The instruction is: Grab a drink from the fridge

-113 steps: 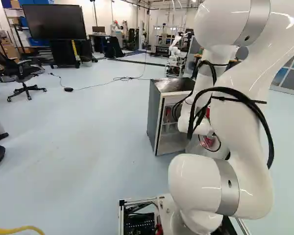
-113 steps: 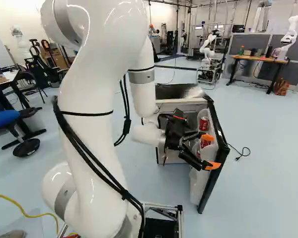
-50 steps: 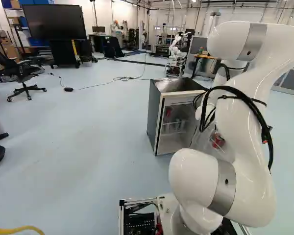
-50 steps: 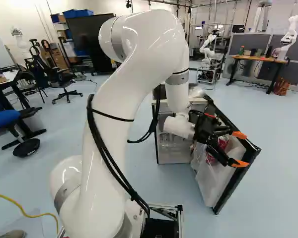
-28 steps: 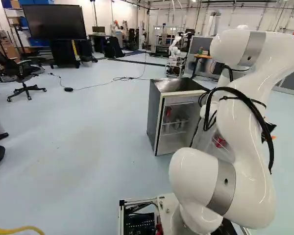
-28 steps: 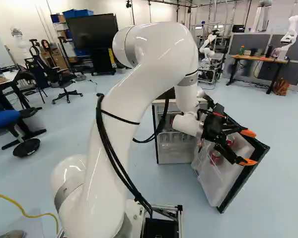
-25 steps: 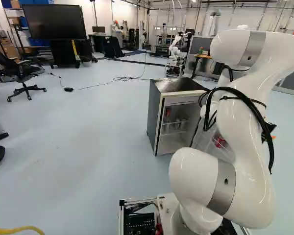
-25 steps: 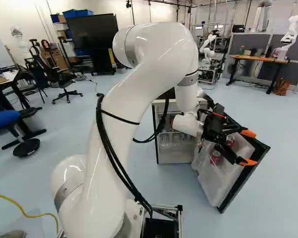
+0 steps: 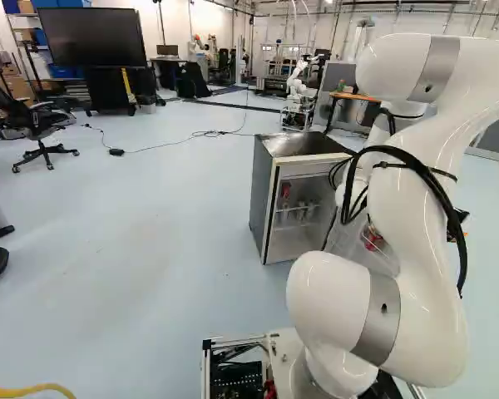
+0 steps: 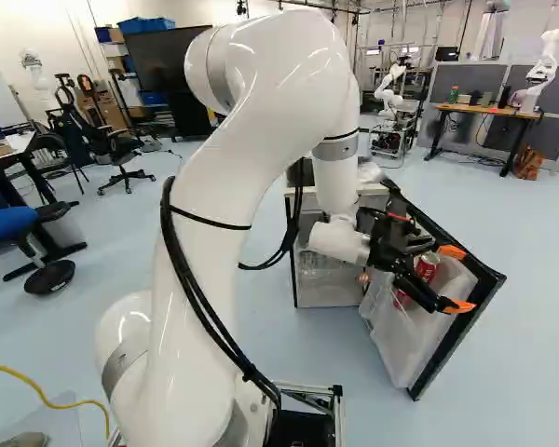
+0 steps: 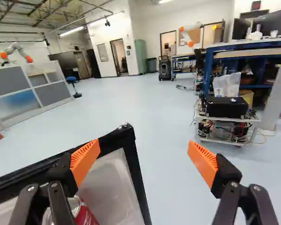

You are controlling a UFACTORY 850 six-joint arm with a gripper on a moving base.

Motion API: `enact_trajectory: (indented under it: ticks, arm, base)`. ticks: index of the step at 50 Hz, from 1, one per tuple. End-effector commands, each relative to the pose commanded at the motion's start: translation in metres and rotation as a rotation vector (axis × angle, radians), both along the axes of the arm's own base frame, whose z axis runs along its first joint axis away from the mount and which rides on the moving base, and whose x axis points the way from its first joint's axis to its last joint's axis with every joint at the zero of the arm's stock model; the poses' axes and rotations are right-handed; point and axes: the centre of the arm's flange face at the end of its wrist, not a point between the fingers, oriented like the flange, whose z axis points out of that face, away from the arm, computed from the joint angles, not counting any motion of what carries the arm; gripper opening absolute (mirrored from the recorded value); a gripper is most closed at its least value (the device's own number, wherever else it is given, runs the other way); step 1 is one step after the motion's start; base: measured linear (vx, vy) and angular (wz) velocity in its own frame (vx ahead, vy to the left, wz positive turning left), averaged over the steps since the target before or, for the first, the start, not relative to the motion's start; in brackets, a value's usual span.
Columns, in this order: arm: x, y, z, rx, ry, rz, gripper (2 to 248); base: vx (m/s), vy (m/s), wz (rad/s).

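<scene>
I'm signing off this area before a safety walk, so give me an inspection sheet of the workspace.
Surface: pale blue floor
Job's things: fridge open; red cans in its door
Clutter: brown object beside the far desk
Claw: claw open beside the fridge door, gripping nothing
Cables: black cables strapped along arm; yellow cable on floor
Surroundings: large screen, office chair, another robot

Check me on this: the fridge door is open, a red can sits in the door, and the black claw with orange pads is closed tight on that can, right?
Not quite: the black gripper is open, not closed on the can. The wrist view shows its orange pads wide apart. The fridge door is open, with a red can in it.
</scene>
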Motion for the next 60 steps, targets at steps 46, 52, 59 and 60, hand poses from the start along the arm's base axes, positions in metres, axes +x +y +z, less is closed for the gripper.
enact_trajectory:
  ticks: [46,52,59,60]
  arm:
    - [-0.042,0.071,0.014,0.026,0.108,0.502,247]
    - [-0.048,0.078,0.016,0.029,0.116,0.560,247]
    - [-0.055,0.084,0.017,0.031,0.123,0.623,247]
    - [-0.056,0.085,0.018,0.031,0.124,0.632,247]
  base:
    - [0.000,0.000,0.000]
    - [0.000,0.000,0.000]
    - [0.000,0.000,0.000]
    - [0.000,0.000,0.000]
